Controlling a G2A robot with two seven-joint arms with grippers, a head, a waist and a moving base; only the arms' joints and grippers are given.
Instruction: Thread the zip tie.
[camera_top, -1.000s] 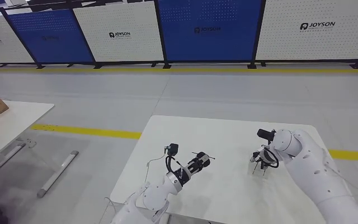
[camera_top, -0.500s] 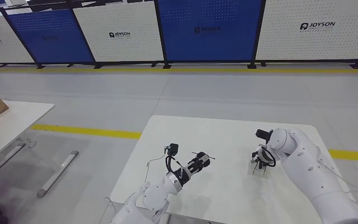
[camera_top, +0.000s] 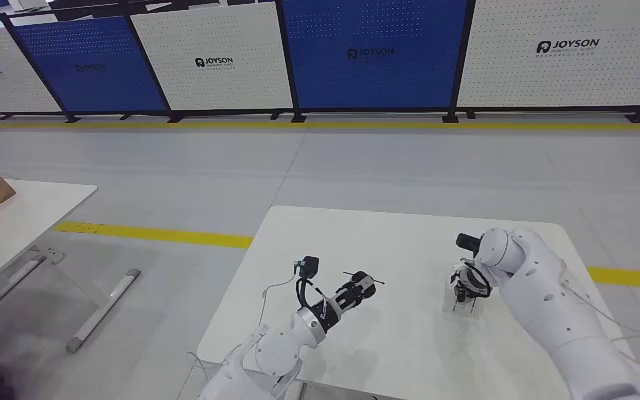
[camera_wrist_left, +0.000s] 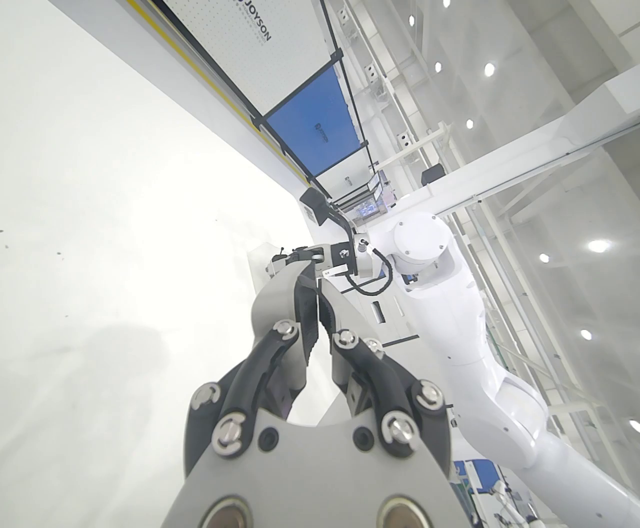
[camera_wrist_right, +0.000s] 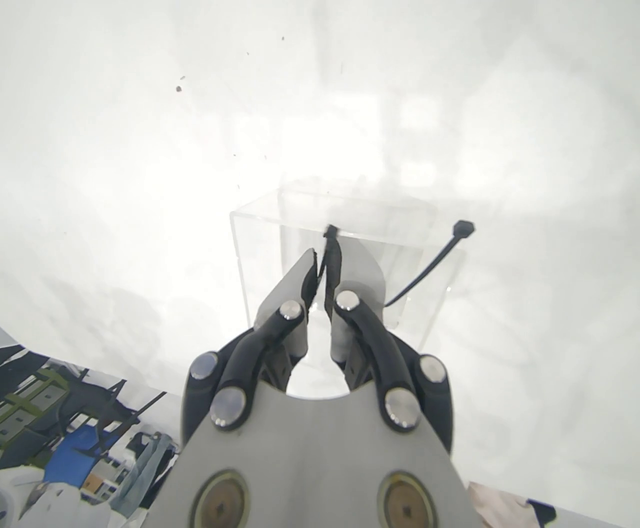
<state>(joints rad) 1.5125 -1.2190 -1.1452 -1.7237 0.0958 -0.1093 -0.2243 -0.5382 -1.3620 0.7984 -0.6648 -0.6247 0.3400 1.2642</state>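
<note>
My right pincer (camera_wrist_right: 322, 260) is closing on a black zip tie (camera_wrist_right: 330, 233), its head just past the tips, above a clear box (camera_wrist_right: 255, 260) where a second zip tie (camera_wrist_right: 425, 266) leans. My left pincer (camera_wrist_left: 310, 270) is pressed together on a thin black tie (camera_top: 377, 281).

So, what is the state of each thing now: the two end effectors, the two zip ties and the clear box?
Right end effector: closing on the zip tie between its fingers, over the clear box.
Zip tie between the fingers: not yet pinched, not looped.
Loose zip tie: leaning in the box, head up, unthreaded.
Clear box: upright on the table.
Left end effector: shut, apart from the box.
</note>
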